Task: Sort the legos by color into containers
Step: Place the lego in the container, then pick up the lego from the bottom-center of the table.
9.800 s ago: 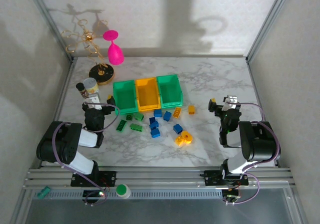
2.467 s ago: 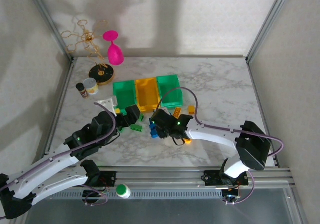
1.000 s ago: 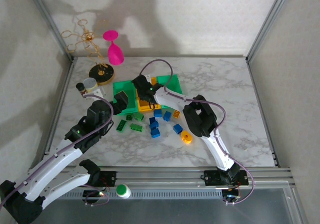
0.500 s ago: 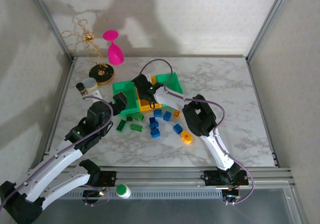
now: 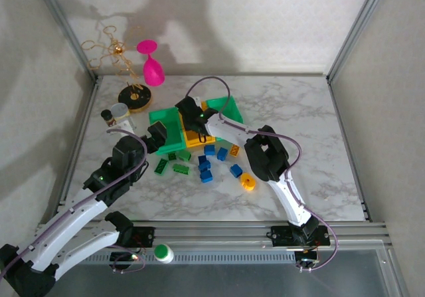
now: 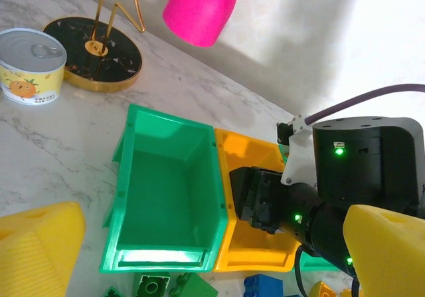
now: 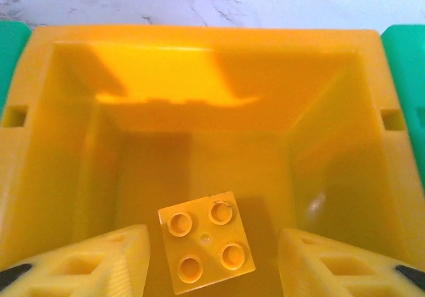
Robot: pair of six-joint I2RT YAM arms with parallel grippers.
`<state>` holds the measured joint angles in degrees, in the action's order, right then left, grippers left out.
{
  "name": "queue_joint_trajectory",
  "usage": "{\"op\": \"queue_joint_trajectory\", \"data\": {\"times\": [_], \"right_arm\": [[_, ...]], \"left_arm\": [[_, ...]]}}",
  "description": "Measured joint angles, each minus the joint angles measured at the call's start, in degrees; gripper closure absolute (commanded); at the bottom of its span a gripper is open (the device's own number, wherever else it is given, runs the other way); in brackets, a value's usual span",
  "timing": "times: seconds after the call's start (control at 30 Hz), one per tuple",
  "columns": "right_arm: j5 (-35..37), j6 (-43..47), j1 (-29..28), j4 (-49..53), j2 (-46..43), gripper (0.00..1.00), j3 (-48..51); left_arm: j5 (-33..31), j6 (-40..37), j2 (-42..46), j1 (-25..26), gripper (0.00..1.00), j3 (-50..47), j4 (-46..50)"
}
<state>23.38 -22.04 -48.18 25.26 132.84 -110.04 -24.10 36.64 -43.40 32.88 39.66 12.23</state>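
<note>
Table: white marble (image 5: pixel 299 111); walled on three sides.
Right gripper (image 5: pixel 191 115): mine; released, fingers apart above the yellow bin (image 7: pixel 199 51).
Brick (image 7: pixel 206 250): yellow; flat on that bin's floor, touching neither finger.
Left gripper (image 5: pixel 160 135): mine; wide apart, empty; near the green bin (image 6: pixel 166 171).
Legos (image 5: pixel 206 167): loose before the bins.

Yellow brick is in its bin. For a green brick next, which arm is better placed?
Left, probably. The left gripper hangs open beside the left green bin, right by the green bricks in front of it. The right gripper sits over the yellow bin, jaws apart around a yellow brick.
</note>
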Motion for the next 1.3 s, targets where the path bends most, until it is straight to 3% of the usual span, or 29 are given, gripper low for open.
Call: {"op": "queue_joint_trajectory", "data": {"times": [0.23,0.47,0.8,1.07,1.3], "right_arm": [[0.0,0.0,0.0,-0.2,-2.3,0.57,0.0],[-0.4,-0.4,0.0,-0.2,-5.2,0.55,1.7],[-0.4,-1.4,0.0,-3.0,-25.7,0.50,15.2],[-0.9,-3.4,0.1,-3.2,-36.8,0.45,27.7],[-1.8,-7.2,0.5,-0.8,-47.4,0.41,41.0]], "left_arm": [[0.0,0.0,0.0,0.0,0.00,0.0,0.1],[0.0,0.0,0.0,0.0,0.00,0.1,0.4],[2.5,0.4,0.9,0.0,0.00,0.8,0.5],[7.7,0.9,0.6,0.1,0.01,1.2,0.0],[11.2,2.6,-2.6,5.6,0.01,1.1,-2.2]]}}
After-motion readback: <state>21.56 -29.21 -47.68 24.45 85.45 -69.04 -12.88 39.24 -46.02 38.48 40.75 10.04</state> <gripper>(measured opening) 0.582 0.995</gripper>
